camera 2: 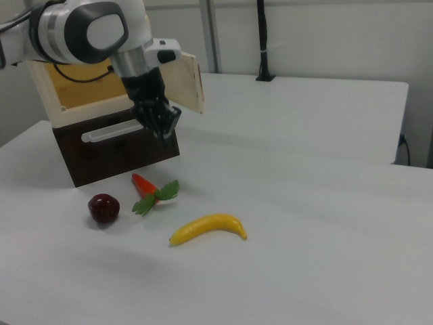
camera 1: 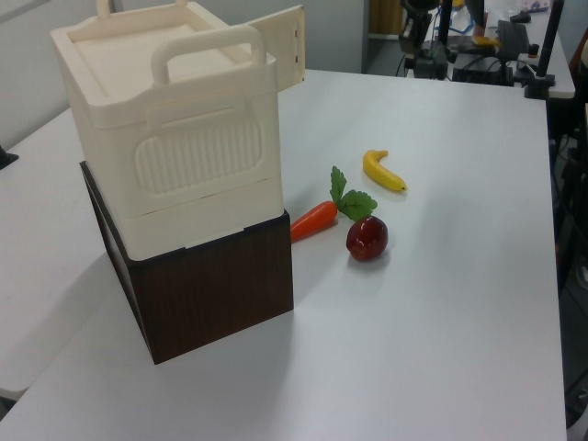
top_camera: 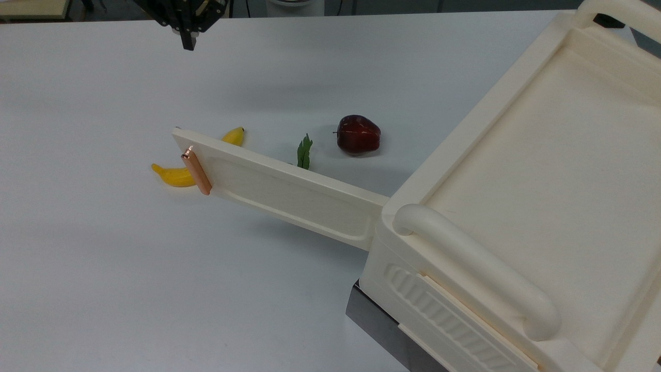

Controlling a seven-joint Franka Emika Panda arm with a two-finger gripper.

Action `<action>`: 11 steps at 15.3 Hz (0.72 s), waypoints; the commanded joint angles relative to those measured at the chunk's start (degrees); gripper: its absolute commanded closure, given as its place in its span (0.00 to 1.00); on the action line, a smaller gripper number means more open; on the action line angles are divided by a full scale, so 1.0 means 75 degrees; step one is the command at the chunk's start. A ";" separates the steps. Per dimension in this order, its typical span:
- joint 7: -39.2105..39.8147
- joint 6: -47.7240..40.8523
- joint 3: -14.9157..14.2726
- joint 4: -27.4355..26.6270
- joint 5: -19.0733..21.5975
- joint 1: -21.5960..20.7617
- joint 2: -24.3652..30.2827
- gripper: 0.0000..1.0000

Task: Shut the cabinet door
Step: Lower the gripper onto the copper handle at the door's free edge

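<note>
A wide white table [top_camera: 103, 258] fills the room's middle under even, soft light. In the right view a pale wall [camera 2: 338, 40] stands behind it, with a dark pole [camera 2: 261, 40] rising from the table's far edge.

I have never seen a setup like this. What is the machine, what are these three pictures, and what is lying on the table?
The machine is a robot arm ending in a gripper, a two-fingered claw. The three pictures show the same moment from three cameras around a white table.

On the table stands a cream plastic toy cabinet on a dark base. Its door is swung wide open; the small copper-coloured bar near its free end is the handle.

Lying near the cabinet are toy foods: a banana, a dark red apple and a carrot with green leaves.

The gripper holds nothing. Its fingers look closed together, and it hangs in the air above the table, apart from the door. The door has not yet been pushed shut.
</note>
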State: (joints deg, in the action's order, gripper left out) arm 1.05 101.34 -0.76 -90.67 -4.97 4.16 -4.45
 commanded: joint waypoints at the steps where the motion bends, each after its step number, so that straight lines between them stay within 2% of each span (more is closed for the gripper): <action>1: 0.0082 0.0210 -0.0004 0.0732 0.0159 0.0008 -0.0097 1.00; 4: 0.0036 0.1015 0.0008 0.1330 0.0182 -0.0015 -0.0238 1.00; 11: -0.0444 0.4683 0.0136 0.1413 0.0323 -0.0109 -0.0788 1.00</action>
State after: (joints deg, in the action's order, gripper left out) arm 0.34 127.70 0.13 -81.69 -3.72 3.93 -7.35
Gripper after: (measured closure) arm 0.991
